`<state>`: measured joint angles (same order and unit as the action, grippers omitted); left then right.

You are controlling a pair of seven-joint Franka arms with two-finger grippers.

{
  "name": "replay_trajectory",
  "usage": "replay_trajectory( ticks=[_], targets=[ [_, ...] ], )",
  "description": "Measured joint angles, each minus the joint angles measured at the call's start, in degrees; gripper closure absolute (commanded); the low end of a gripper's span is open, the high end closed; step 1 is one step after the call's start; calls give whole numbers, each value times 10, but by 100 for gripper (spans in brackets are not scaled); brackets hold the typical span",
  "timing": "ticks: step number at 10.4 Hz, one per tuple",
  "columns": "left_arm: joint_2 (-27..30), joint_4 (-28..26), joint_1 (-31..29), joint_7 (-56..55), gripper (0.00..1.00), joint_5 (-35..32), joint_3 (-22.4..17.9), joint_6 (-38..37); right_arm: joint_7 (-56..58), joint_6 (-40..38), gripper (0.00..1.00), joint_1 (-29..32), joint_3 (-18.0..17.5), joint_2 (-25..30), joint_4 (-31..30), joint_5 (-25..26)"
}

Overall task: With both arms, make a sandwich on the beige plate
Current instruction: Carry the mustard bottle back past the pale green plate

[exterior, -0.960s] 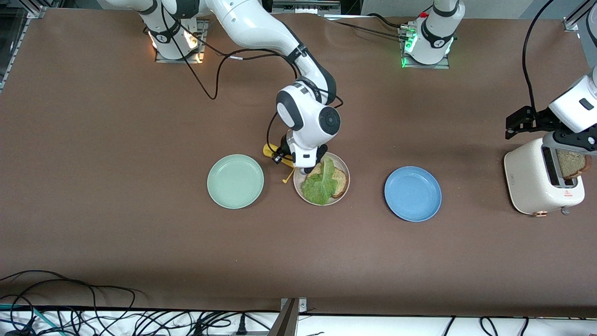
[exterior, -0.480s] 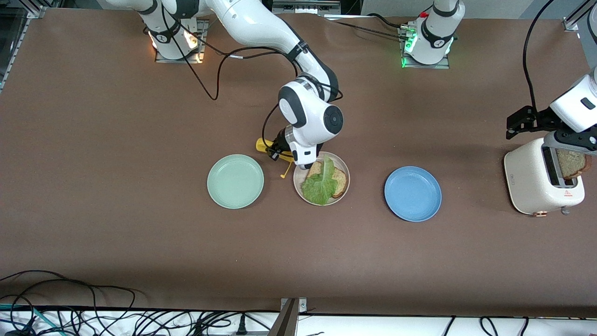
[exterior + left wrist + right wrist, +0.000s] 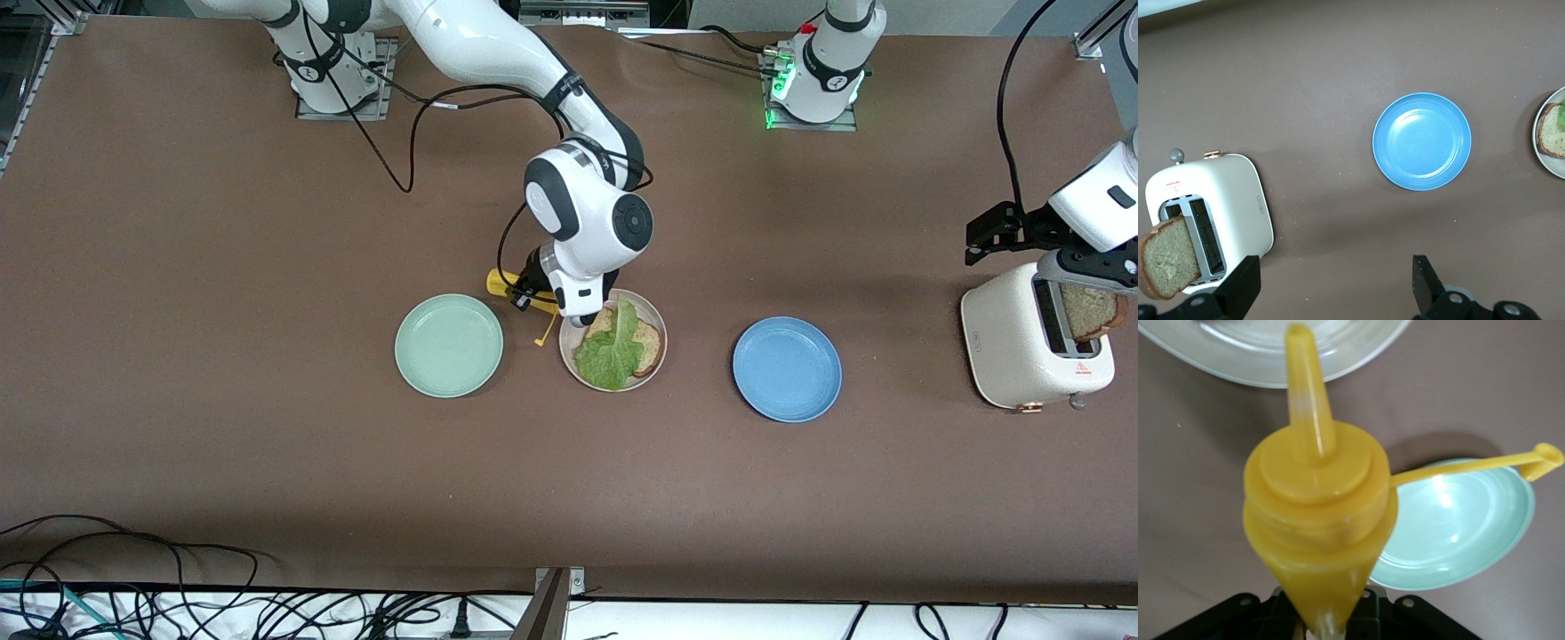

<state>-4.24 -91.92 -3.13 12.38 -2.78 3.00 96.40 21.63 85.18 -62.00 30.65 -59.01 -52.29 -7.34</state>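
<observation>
The beige plate (image 3: 656, 357) holds a brown bread slice (image 3: 649, 341) with a ruffled lettuce leaf (image 3: 611, 354) on top. My right gripper (image 3: 532, 292) is shut on a yellow squeeze bottle (image 3: 498, 284), held tilted just beside the plate on the right arm's side. In the right wrist view the bottle (image 3: 1318, 520) points its nozzle (image 3: 1305, 380) at the plate's rim (image 3: 1258, 361). A second bread slice (image 3: 1090, 313) stands in the white toaster (image 3: 1022, 351). My left gripper (image 3: 978, 242) hangs open above that toaster (image 3: 1218, 200), with nothing between its fingers (image 3: 1239, 288).
A mint-green plate (image 3: 449, 345) lies toward the right arm's end, and a blue plate (image 3: 787, 369) lies between the beige plate and the toaster. The bottle's tethered cap (image 3: 540, 339) dangles by the beige plate. Cables run along the table's front edge.
The right arm has drawn the yellow bottle a little away from the beige plate, toward the right arm's end. The left arm has not moved.
</observation>
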Motion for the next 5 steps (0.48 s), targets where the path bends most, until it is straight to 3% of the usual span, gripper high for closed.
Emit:
replay_trajectory(
  ticks=[5],
  targets=[
    [0,0,0,0,0,0,0,0,14,-1,78,87,-1,86,-8,-69]
  ],
)
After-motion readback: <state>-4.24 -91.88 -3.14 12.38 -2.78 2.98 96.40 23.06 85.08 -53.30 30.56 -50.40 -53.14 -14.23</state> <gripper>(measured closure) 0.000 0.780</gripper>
